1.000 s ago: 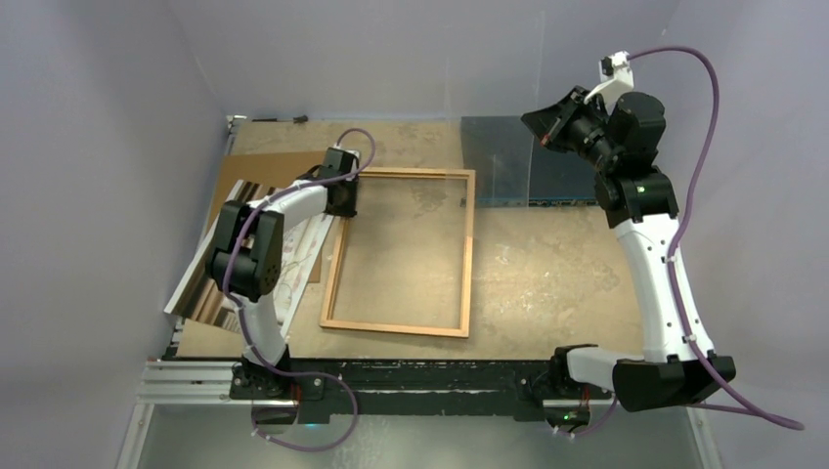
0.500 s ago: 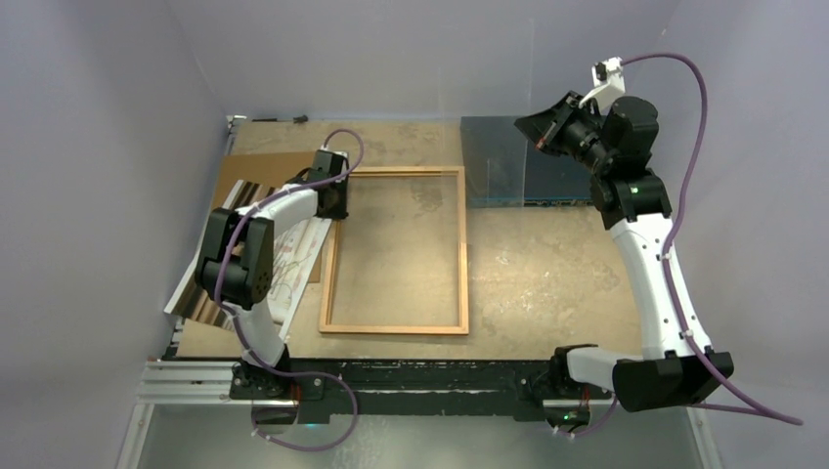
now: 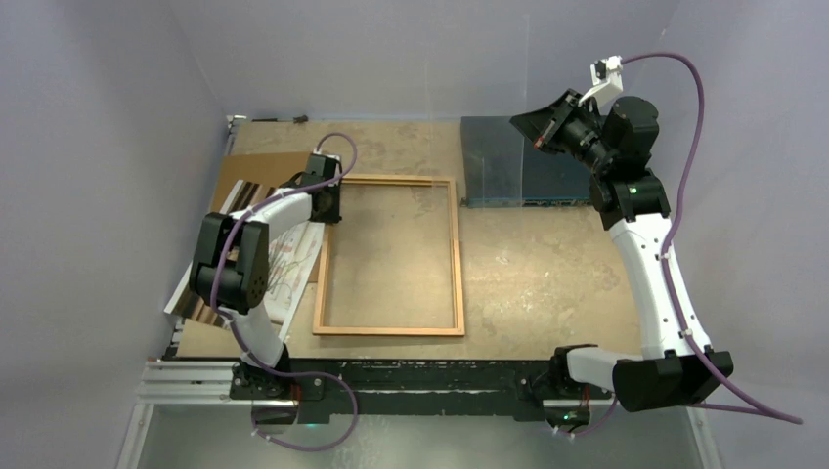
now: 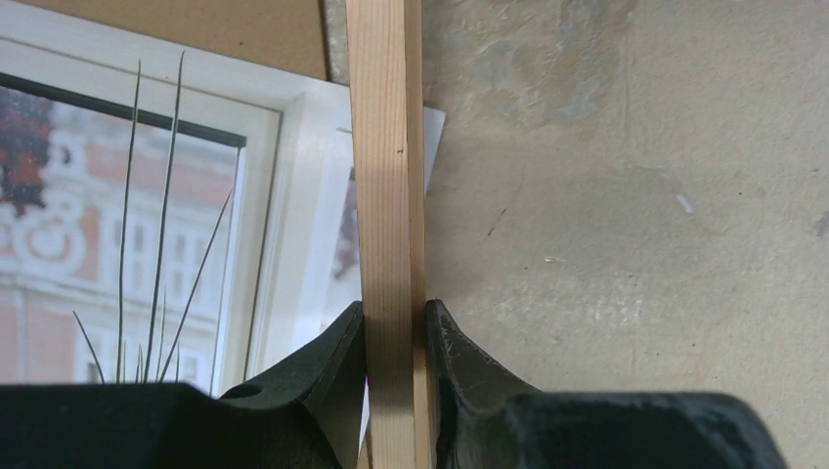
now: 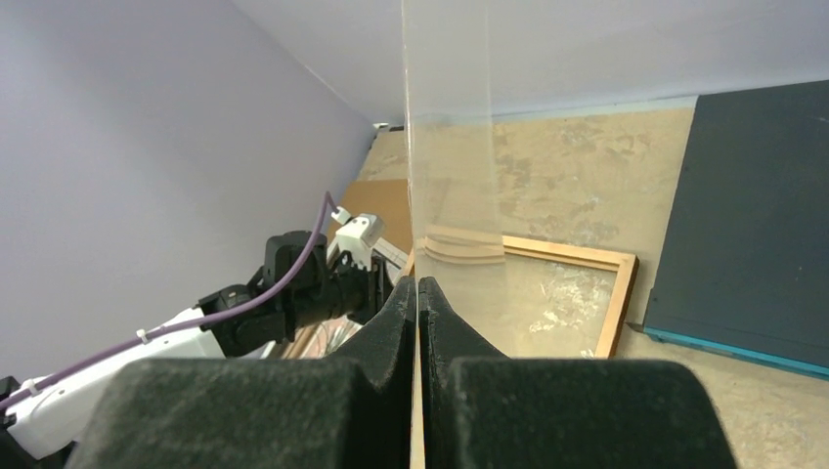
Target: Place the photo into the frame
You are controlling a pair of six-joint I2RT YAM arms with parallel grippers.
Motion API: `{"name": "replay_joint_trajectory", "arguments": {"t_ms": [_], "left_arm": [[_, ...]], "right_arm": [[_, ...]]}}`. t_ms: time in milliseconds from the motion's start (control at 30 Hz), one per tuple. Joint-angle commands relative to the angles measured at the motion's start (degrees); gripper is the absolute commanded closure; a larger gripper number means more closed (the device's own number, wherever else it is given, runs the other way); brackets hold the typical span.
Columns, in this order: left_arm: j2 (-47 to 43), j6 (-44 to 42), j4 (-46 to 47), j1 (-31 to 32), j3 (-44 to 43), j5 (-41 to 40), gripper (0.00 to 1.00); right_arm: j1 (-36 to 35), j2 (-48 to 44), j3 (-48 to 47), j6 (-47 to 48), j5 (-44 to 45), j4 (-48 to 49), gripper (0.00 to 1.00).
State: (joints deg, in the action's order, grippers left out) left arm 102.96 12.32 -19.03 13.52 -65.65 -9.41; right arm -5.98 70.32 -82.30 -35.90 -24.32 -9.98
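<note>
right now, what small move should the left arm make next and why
Probably slide the frame a little right. The left tool is clamped on its rail, and that rail lies across a corner of the photo, so the print looks pinned. The right tool only holds the clear pane upright.

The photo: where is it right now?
In the top view the photo lies on the left, under the left arm, partly on the brown board, its corner beneath the frame's left rail.
</note>
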Motion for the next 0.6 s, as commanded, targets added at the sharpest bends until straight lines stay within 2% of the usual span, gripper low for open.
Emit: {"name": "replay_joint_trajectory", "arguments": {"t_ms": [0,133,367,567], "left_arm": [[-3.30,-1.24,0.48,-0.86,0.99,-0.98,0.96],[-3.74,-1.58,0.85,-0.83,0.91,-0.24,0.96],[-0.10,3.46,1.52,1.99,-0.65,2.50,0.96],[2.71,6.43,3.04,1.90,-0.21,2.22,0.96]], "right_arm": [[0.18,-0.48,-0.72,-1.70,-1.88,5.24,1.00],[0.18,-0.37,-0.43,-2.00,-1.90,5.95,1.00],[0.18,-0.32,-1.59,-2.20,-3.74,4.73,1.00],[0.17,-1.02,-2.34,-1.04,-3.28,2.93,1.00]]}}
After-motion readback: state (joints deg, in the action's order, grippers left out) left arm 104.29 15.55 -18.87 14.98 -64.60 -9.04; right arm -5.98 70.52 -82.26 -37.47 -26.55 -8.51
